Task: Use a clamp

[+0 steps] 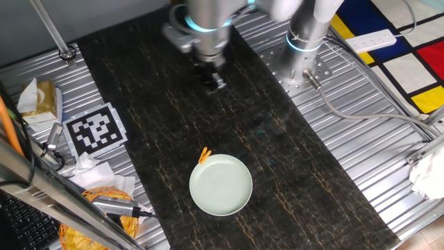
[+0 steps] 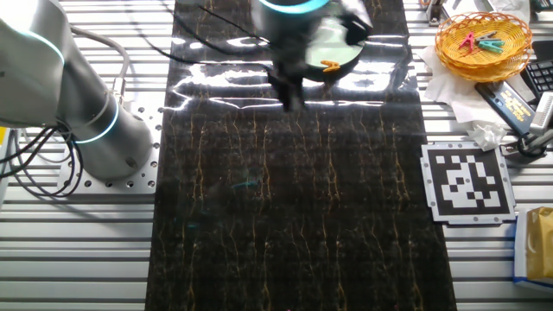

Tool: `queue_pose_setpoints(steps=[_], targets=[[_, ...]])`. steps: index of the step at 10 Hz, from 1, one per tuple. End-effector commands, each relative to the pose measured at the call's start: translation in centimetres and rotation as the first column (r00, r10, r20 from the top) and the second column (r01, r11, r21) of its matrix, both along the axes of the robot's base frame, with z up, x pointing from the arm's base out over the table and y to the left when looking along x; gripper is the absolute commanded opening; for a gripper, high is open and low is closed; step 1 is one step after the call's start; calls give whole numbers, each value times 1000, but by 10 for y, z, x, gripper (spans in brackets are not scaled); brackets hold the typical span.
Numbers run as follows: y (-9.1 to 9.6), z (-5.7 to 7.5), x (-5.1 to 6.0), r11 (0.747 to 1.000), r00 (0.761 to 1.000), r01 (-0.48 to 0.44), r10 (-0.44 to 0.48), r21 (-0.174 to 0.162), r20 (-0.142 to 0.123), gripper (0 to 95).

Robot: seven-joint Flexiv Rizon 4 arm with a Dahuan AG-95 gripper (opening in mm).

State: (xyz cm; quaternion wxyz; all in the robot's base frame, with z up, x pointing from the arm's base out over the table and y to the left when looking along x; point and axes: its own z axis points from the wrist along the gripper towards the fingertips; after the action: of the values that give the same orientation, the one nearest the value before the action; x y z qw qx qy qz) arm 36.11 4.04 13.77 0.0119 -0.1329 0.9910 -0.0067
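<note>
The arm (image 1: 208,21) hangs its blurred tool (image 1: 214,78) downward, nothing between the fingers

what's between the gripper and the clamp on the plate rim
Nothing visible. The gripper hangs above bare dark mat, and the clamp sits exposed at the plate edge.

The desk (image 1: 388,139) is ribbed, dull metal, overlaid by a dark marble-look mat (image 2: 285,216) with a glossy sheen. The plate (image 1: 220,185) looks smooth, pale green and matt. At the desk's edge a woven basket (image 2: 484,39) sits on crumpled paper (image 2: 458,91).
</note>
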Motion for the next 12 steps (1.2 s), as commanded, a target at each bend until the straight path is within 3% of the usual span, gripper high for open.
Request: queue_pose_setpoints(steps=[1,12], targets=[[7,3,-14,1000,1000,-13,13,1,1,0],[7,3,-14,1000,1000,-22,22,0,0,0]])
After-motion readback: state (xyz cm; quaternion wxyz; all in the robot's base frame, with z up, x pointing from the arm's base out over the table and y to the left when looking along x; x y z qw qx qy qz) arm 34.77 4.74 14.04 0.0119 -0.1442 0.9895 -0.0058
